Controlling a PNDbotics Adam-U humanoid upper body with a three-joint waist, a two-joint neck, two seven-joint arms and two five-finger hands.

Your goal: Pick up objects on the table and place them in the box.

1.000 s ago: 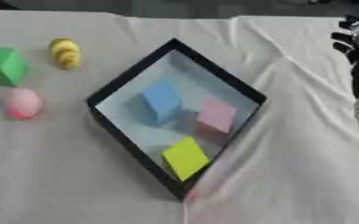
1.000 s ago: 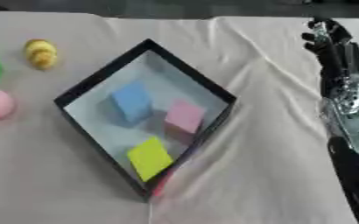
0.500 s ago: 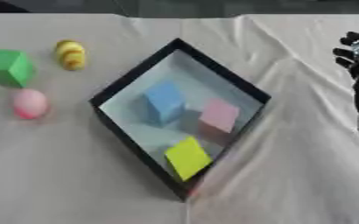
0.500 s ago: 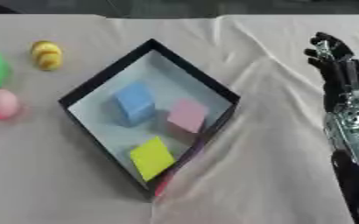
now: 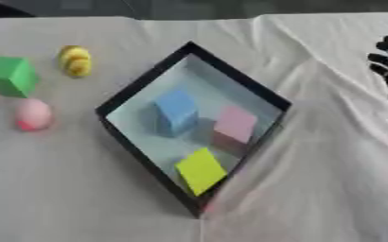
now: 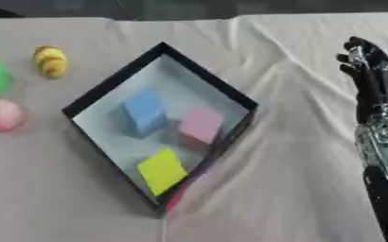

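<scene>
Right hand (image 6: 371,75) at right edge, well apart from the box, fingers straight and holding nothing. Left hand not visible.

Box (image 5: 256,89), black-walled, set diamond-wise mid-table on the white cloth (image 5: 313,189). Inside, near to far: yellow block (image 5: 200,170), pink block (image 5: 234,125), blue block (image 5: 177,110). Three pieces in, by the look of it.

Left of box, on the cloth: pink ball (image 5: 33,114), then green cube (image 5: 11,75), then yellow rounded object (image 5: 75,60) farthest. Three left to place.

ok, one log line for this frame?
in box: blue block, pink block, yellow block | outside: three objects, left | right robot hand: open, holding nothing
</scene>
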